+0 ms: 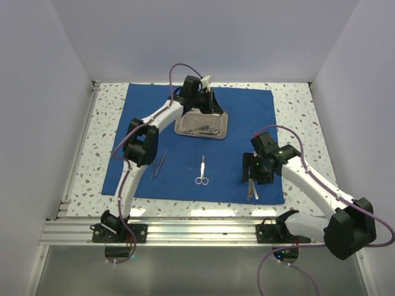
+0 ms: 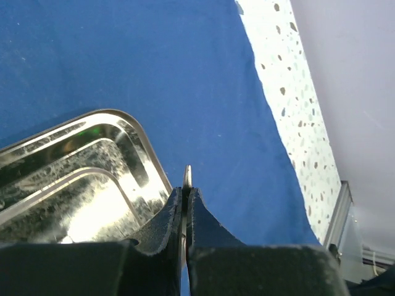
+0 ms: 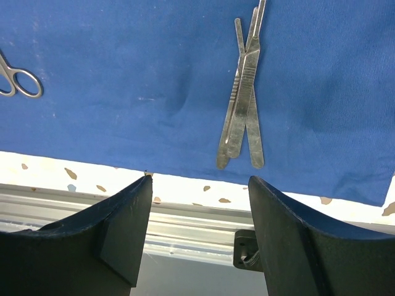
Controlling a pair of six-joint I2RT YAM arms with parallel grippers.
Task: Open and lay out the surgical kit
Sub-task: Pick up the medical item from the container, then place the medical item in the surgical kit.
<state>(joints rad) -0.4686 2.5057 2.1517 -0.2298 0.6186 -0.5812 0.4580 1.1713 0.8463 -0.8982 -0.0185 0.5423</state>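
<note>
**Left claw clenched at the tray's far rim, right claw released over the scalpel handles**

Take the steel tray (image 1: pixel 202 123) as your landmark. It sits on the far half of the blue cloth wrap (image 1: pixel 247 111), which lies spread flat on the speckled table (image 1: pixel 296 105).

Your left gripper (image 2: pixel 185 197) is at the tray's far edge, just beside one rounded corner of the rim. Its fingers are pressed together on a thin sliver of steel (image 2: pixel 187 176) that pokes out between the tips. You cannot tell which instrument it belongs to.

On the near side of the tray, the scissors (image 1: pixel 202 170) lie on the cloth with their rings toward the arm bases. The forceps (image 1: pixel 158 165) lie near-left of the tray.

Near-right of the tray, close to the cloth's near hem, the scalpel handles rest flat, crossed over each other. Your right gripper (image 3: pixel 199 179) hangs above them, fingers spread wide, holding nothing.
</note>
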